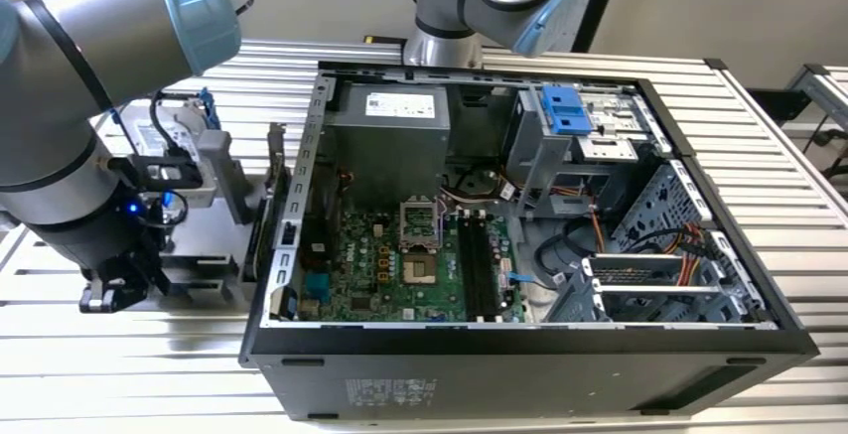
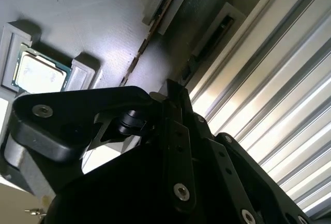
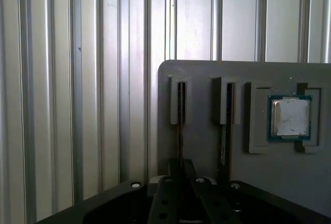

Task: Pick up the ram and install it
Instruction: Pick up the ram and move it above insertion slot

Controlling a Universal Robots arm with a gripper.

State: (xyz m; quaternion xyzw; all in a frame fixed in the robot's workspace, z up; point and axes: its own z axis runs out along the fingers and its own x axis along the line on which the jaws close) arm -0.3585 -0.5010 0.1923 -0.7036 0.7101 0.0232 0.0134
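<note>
Grey plastic tray [image 3: 207, 71] sits below the claw [image 3: 181, 168]; the ram [image 3: 180, 125] stands on edge in its holder slot directly ahead of the claw, with a second stick [image 3: 226, 120] just beside it and the processor [image 3: 290, 117] farther off on that same side. The claw stands shut or nearly so, but we cannot tell whether it has hold of anything. Our reading: pick-up not done, ram seated in the tray, open computer case [image 1: 530, 340] well apart from the claw, install wholly left.
</note>
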